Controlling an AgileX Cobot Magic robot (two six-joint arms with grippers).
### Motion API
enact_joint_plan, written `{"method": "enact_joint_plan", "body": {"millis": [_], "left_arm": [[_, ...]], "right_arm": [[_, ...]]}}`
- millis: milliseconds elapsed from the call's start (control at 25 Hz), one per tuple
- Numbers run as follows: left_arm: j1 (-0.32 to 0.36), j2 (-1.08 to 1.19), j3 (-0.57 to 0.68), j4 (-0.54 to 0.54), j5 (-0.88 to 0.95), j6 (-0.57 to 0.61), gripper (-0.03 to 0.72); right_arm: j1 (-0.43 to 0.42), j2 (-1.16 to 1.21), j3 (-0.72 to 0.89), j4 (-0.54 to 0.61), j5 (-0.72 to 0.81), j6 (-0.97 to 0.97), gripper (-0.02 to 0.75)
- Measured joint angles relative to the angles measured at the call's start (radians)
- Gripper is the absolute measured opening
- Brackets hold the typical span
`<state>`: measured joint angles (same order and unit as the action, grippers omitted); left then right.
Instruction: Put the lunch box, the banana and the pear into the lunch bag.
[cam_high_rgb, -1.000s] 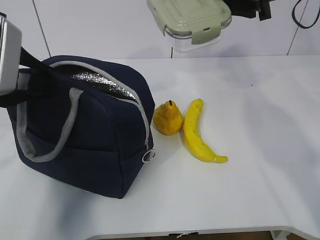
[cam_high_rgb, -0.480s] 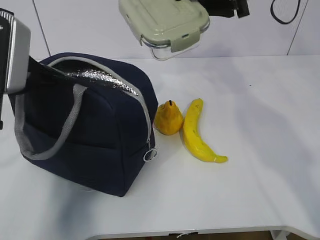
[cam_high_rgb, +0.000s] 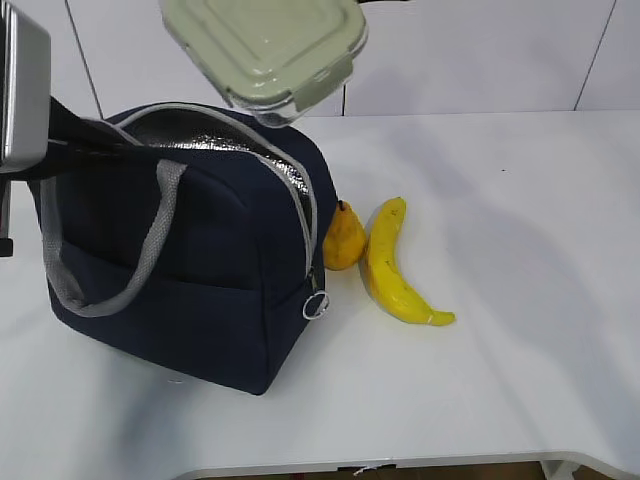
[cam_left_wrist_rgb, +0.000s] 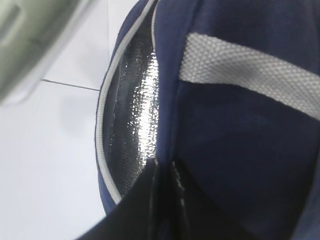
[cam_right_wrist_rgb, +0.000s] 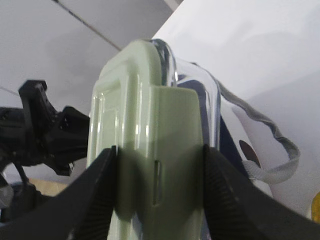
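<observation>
The lunch box (cam_high_rgb: 265, 55) hangs tilted in the air above the open mouth of the lunch bag (cam_high_rgb: 190, 260), its pale green lid facing the exterior camera and its clear base behind. In the right wrist view the right hand (cam_right_wrist_rgb: 159, 195) is pinching the lunch box (cam_right_wrist_rgb: 150, 145) by its edge at one of the lid's latch tabs, one dark finger (cam_right_wrist_rgb: 95, 200) on either side of the tab. The lunch bag stands upright on the white table (cam_high_rgb: 520, 250), its zipper undone and the silver foil lining (cam_high_rgb: 215, 140) showing along the top; a grey handle (cam_high_rgb: 110, 270) loops down its near face and the ring pull (cam_high_rgb: 316, 305) hangs at the front corner. The left hand (cam_left_wrist_rgb: 162, 190) is pressed together on the bag's near top edge, dark fingers (cam_left_wrist_rgb: 140, 200) nipping the navy fabric beside the lining (cam_left_wrist_rgb: 135, 125). The pear (cam_high_rgb: 343, 238) sits on the table just beside the bag's right end, partly hidden by it, and the banana (cam_high_rgb: 393, 265) lies close against the pear's other side, its curve running toward the camera.
</observation>
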<state>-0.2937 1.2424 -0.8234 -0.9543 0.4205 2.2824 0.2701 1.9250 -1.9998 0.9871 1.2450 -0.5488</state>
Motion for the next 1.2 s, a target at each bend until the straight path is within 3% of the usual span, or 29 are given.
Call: {"method": "enact_joint_plan", "body": {"millis": [440, 720, 1200], "left_arm": [[-0.001, 0.000, 0.000, 0.000, 0.002, 0.000, -0.009], [-0.001, 0.000, 0.000, 0.000, 0.002, 0.000, -0.009], [-0.001, 0.000, 0.000, -0.004, 0.002, 0.000, -0.010]], "right_arm": [[0.151, 0.028, -0.014, -0.256, -0.092, -0.076, 0.393], [0.174, 0.084, -0.014, -0.264, -0.149, -0.189, 0.393], [0.229, 0.181, -0.016, -0.260, -0.093, -0.455, 0.393]]}}
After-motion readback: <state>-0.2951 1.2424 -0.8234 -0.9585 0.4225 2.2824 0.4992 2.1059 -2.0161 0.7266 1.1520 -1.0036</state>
